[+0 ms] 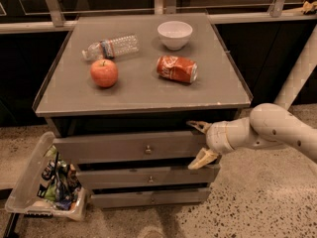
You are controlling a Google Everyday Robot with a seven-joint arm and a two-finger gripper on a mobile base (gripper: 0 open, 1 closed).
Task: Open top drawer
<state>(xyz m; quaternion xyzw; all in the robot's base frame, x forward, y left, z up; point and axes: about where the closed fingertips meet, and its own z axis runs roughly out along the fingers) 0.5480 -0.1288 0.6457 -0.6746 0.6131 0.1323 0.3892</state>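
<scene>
The top drawer (pixel 114 150) is the widest grey front under the cabinet top, with a small brass knob (pixel 147 149) at its centre. It stands slightly out from the cabinet, with a dark gap above it. My gripper (pixel 199 144) is at the right end of this drawer front, reaching in from the right on a white arm (pixel 277 128). Its fingers are spread open. The upper fingertip (pixel 197 126) is at the drawer's top edge and the lower fingertip (pixel 199 160) is at its bottom edge.
Two narrower drawers (pixel 148 178) sit below. On the cabinet top (pixel 143 90) lie a plastic bottle (pixel 111 47), a red apple (pixel 104 73), a cola can (pixel 177 69) and a white bowl (pixel 175 34). A clear bin of packets (pixel 47 185) leans at the cabinet's left foot.
</scene>
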